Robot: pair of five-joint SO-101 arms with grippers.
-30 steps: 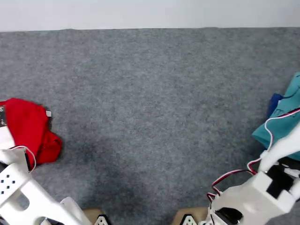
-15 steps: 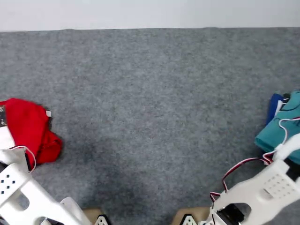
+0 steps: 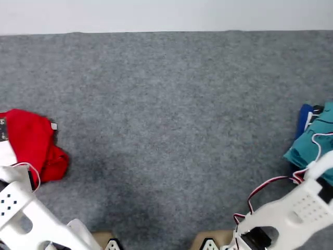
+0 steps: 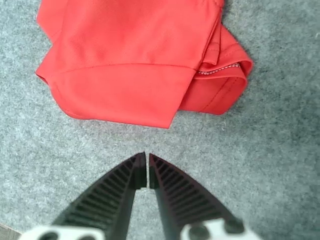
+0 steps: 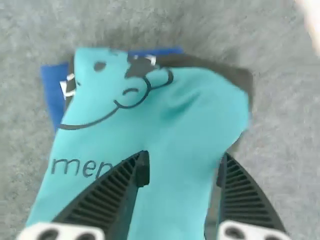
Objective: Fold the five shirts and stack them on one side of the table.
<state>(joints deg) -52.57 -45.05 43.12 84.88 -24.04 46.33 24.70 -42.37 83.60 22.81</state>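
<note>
The teal shirt (image 3: 312,148) is lying at the right edge of the high view, about mid height, as the top of a small stack. A blue shirt (image 3: 305,117) is peeking out from under it on the side toward the frame's centre. In the right wrist view a dark shirt (image 5: 237,75) is also showing beneath its far corner.

The right tool (image 5: 183,162) is sitting directly over this stack with its jaws spread wide, above the teal cloth and not pinching it. Whether the tips are touching the fabric I cannot tell. The teal shirt's long axis is running straight away from the tool, in line with its reach. The right arm (image 3: 296,211) is coming up from the lower right corner of the high view.

The red shirt (image 3: 34,143) is lying at the left edge of the high view, well apart from the stack, with bare grey desk (image 3: 171,104) between them. It is loosely bundled, its long side running across the left tool's line. The left tool (image 4: 148,172) is closed on nothing, over bare desk just short of the near hem, the shirt dead ahead of its tips. The left arm (image 3: 18,205) is standing in the lower left corner.

The left arm is plainly the nearer one for the red shirt. Judging by this, its jaws will need opening before they can take that hem.
</note>
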